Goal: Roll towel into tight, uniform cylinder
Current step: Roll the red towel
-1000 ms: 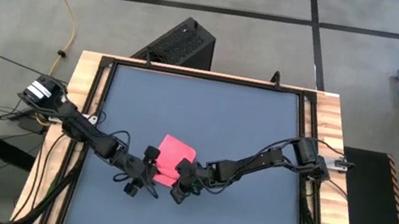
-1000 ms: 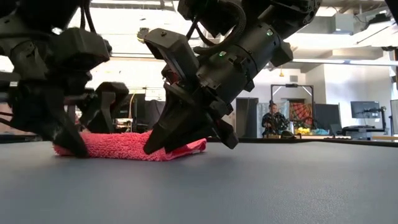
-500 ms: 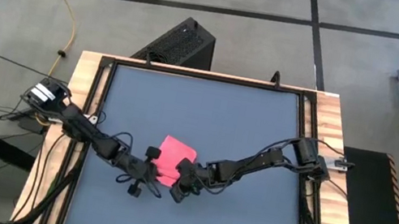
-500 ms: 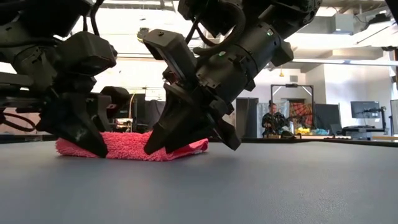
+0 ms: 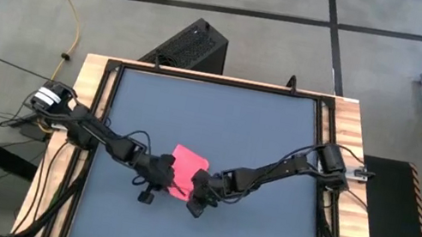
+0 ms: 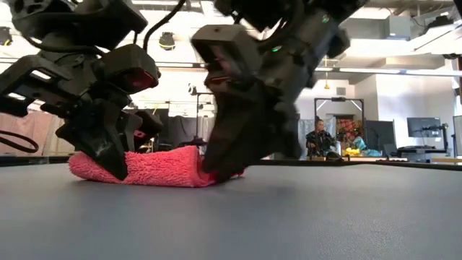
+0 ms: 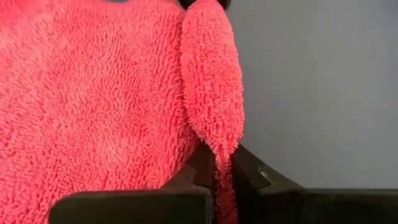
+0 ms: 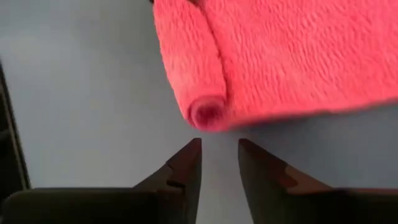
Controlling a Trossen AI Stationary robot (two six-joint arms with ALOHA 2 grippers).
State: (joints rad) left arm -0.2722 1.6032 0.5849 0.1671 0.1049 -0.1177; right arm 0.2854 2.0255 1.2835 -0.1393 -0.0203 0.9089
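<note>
The pink towel (image 5: 189,165) lies on the dark tabletop (image 5: 268,137) near the middle. Its near edge is curled into a thin roll (image 8: 189,62). My left gripper (image 5: 167,174) is at the towel's left near corner and is shut on the cloth. My right gripper (image 8: 219,148) stands open just off the roll's right end (image 8: 208,113), with bare table between its fingers. In the low view the towel (image 6: 155,167) rests flat between both grippers, and its right end is humped up. My left gripper pinches the tapered left end of the curled edge (image 7: 222,163) between its two fingers. The fingers come in low, slanting down from the table's left and far side, roughly along the roll. The towel stays on the table and the curl is slack.
A wooden frame (image 5: 85,114) borders the tabletop. A black box (image 5: 189,45) stands on the floor beyond the far edge. A person (image 6: 317,139) sits far back in the room. There is bare tabletop to the far side and to the right of the towel.
My left gripper has shut on the towel's left near corner. My right gripper has tipped steeper at the towel's right end. The towel's near edge has curled up higher while the rest stays flat.
</note>
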